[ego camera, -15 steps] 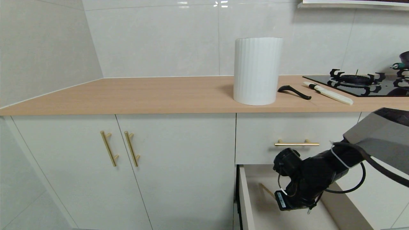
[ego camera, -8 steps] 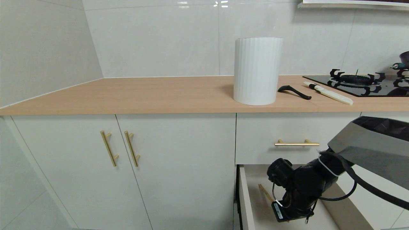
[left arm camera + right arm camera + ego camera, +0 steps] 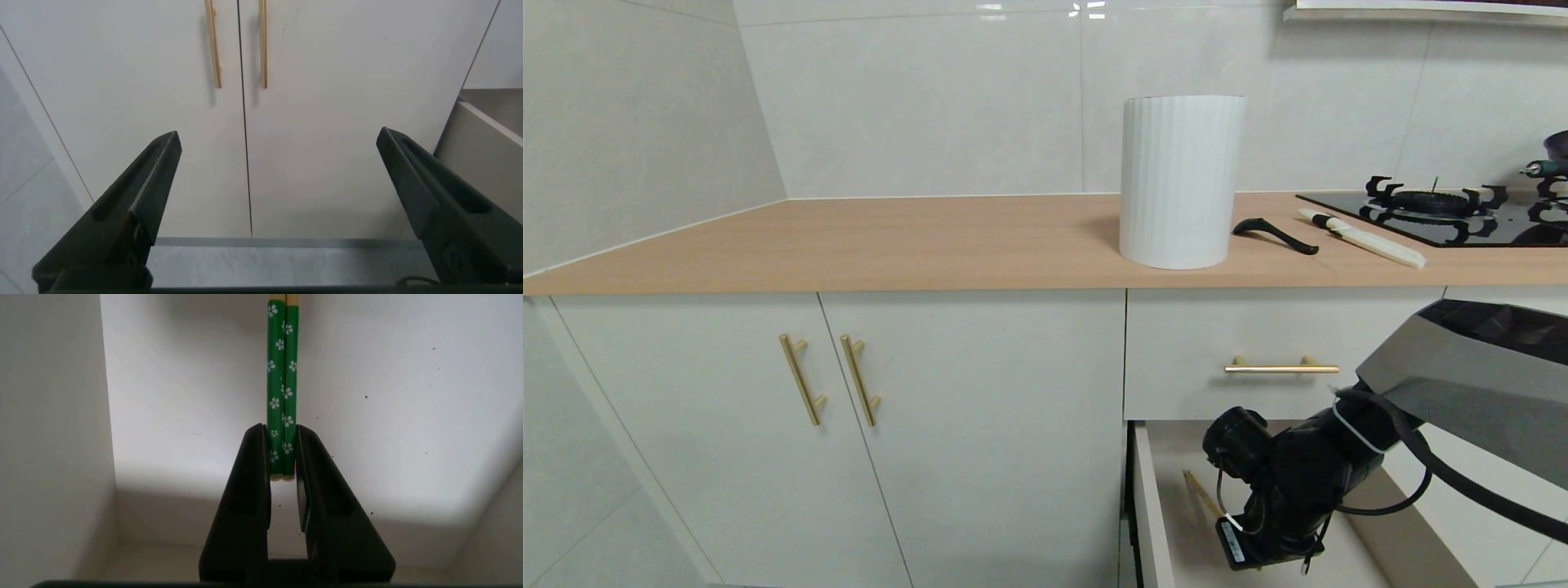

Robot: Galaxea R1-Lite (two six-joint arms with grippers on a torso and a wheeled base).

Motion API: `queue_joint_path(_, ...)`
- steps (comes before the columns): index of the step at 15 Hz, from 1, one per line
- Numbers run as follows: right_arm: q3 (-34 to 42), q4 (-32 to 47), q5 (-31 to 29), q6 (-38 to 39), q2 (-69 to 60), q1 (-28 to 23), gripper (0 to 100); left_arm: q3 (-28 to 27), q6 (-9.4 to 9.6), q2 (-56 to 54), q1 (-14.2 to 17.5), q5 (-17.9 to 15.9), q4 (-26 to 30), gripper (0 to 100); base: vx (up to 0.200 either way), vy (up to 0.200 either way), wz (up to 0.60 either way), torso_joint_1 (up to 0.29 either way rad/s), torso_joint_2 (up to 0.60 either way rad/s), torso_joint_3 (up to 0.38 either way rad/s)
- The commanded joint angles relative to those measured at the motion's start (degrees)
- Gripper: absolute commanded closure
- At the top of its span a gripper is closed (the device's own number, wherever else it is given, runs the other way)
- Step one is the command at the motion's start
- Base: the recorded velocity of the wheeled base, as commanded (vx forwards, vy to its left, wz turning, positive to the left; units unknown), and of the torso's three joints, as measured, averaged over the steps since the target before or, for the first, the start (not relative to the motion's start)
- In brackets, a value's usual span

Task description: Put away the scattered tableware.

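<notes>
My right gripper (image 3: 283, 461) is shut on a pair of green chopsticks (image 3: 280, 376) with white flowers, held low inside the open white drawer (image 3: 1152, 498). From the head view the right arm's wrist (image 3: 1282, 490) hangs over the drawer, and the chopsticks' wooden tip (image 3: 1201, 492) pokes out toward the drawer's back. On the wooden counter lie a black spoon (image 3: 1274, 233) and a white knife (image 3: 1364, 238), to the right of a tall white ribbed container (image 3: 1180, 181). My left gripper (image 3: 278, 212) stands open, facing the cabinet doors (image 3: 245, 114).
A gas hob (image 3: 1445, 211) sits at the counter's right end. A closed drawer with a gold handle (image 3: 1281, 368) is right above the open one. Two cabinet doors with gold handles (image 3: 829, 380) are to the left. The counter's left half is bare.
The right arm has lowered and shifted slightly left into the drawer, carrying the chopsticks down with it. Most of that motion came in the first half second.
</notes>
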Motion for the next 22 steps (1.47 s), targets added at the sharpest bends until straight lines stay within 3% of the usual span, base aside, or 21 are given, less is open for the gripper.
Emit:
queue_joint_path(1, 0.05, 0.08, 0.01, -0.01, -0.06, 0.01, 100, 0.00, -0.01, 0.00, 0.00, 0.09, -0.01, 0, 0.000, 0.000, 0.00, 0.000, 0.00, 0.000)
queue_joint_path(7, 0.14, 0.08, 0.01, -0.01, -0.06, 0.01, 100, 0.00, -0.01, 0.00, 0.00, 0.09, -0.01, 0, 0.000, 0.000, 0.00, 0.000, 0.00, 0.000)
queue_joint_path(8, 0.14, 0.08, 0.01, -0.01, -0.06, 0.01, 0, 0.00, -0.01, 0.00, 0.00, 0.00, -0.01, 0, 0.000, 0.000, 0.00, 0.000, 0.00, 0.000)
queue_joint_path(16, 0.14, 0.08, 0.01, 0.16, -1.21, 0.01, 0, 0.00, -0.01, 0.00, 0.00, 0.00, -0.01, 0, 0.000, 0.000, 0.00, 0.000, 0.00, 0.000)
queue_joint_path(19, 2.16, 0.52, -0.08, 1.74, -10.35, -0.42, 0, 0.00, -0.01, 0.00, 0.00, 0.00, -0.01, 0, 0.000, 0.000, 0.00, 0.000, 0.00, 0.000)
queue_joint_path(22, 3.92, 0.52, 0.01, 1.30, -23.53, -4.03, 0, 0.00, -0.01, 0.00, 0.00, 0.00, -0.01, 0, 0.000, 0.000, 0.00, 0.000, 0.00, 0.000)
